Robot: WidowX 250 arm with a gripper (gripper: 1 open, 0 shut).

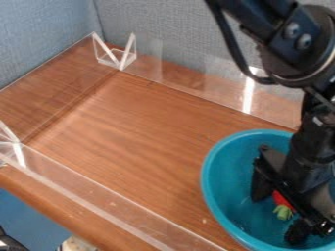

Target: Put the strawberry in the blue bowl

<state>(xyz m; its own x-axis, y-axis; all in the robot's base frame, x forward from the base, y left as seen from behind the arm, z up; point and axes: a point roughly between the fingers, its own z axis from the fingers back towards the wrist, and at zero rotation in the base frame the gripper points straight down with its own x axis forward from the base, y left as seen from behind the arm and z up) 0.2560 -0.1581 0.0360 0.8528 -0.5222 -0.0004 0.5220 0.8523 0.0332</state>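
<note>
The black gripper [293, 201] points straight down into the blue bowl [225, 167], its body low inside the basin at the lower right of the view. Its jaws stand spread wide, with dark fingers [265, 181] to the left and toward the bowl's near right wall. Nothing is pinched between them.

Just beside the gripper, low in the bowl, a small patch of bright red shows with a speck of green below it: the strawberry [279, 200]. It lies on the bowl's inner surface, between the spread fingers, mostly hidden by the black housing. So little of it shows that its long axis and the way its tip points cannot be told; only that the green bit sits on the lower side of the red.

The arm [288, 44] rises from the gripper up and to the right, with thick black cables looping at the top of the frame.

The bowl rests on a wooden table [118, 127] with clear acrylic walls [118, 51] standing along its edges.
</note>
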